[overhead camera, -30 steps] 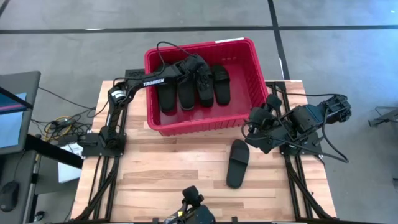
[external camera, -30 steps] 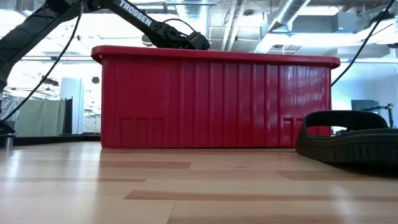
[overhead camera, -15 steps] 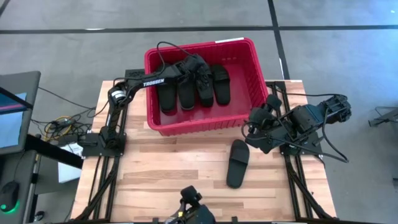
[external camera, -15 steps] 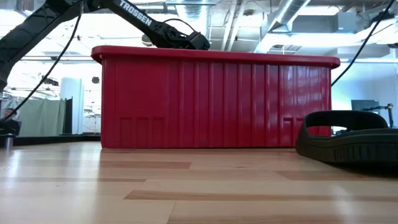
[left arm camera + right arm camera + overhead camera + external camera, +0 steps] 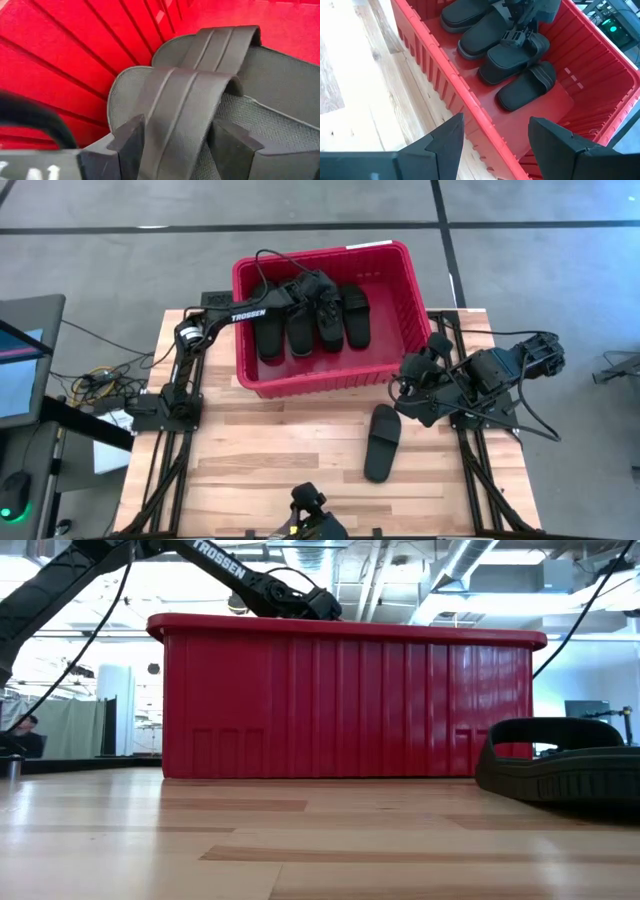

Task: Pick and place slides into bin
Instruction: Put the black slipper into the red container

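high view: left gripper (image 5: 322, 287) open astride a slide (image 5: 331, 320) in the bin (image 5: 400, 340); right gripper (image 5: 403, 385) open, empty.

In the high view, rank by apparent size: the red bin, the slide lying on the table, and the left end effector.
1. Red bin, by far the largest.
2. Slide on the table.
3. Left end effector, which looks smallest, though it sits nearer the camera.

Robotics lab — exposed ceiling ducts (image 5: 470, 565), concrete floor (image 5: 120, 260).
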